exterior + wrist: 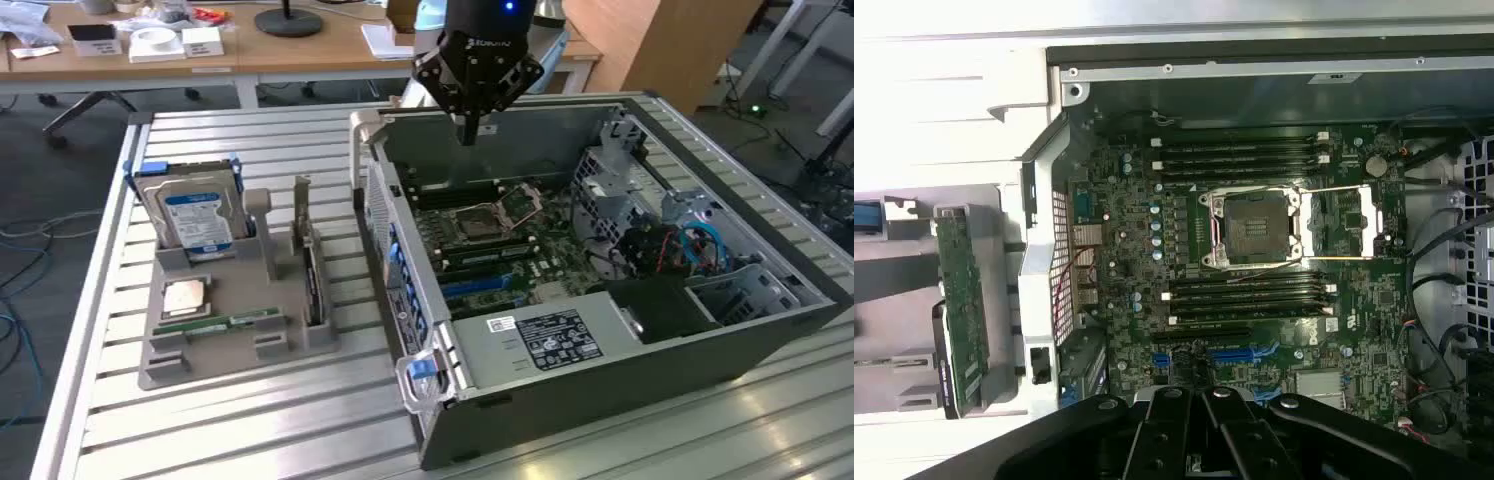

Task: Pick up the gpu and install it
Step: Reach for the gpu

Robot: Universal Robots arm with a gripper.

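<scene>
One closed, empty claw [470, 132] hangs over the open computer case [641, 370] while the gpu [312, 285] stands on edge in the grey rack [227, 345] on the bench [240, 430], well apart, so dropping here could jab the motherboard [534, 255].

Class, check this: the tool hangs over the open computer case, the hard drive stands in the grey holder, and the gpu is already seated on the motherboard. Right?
Wrong on the gpu: it stands on edge in the grey holder, as the exterior view shows. The tool does hang over the open computer case, and the hard drive stands in that holder.
</scene>
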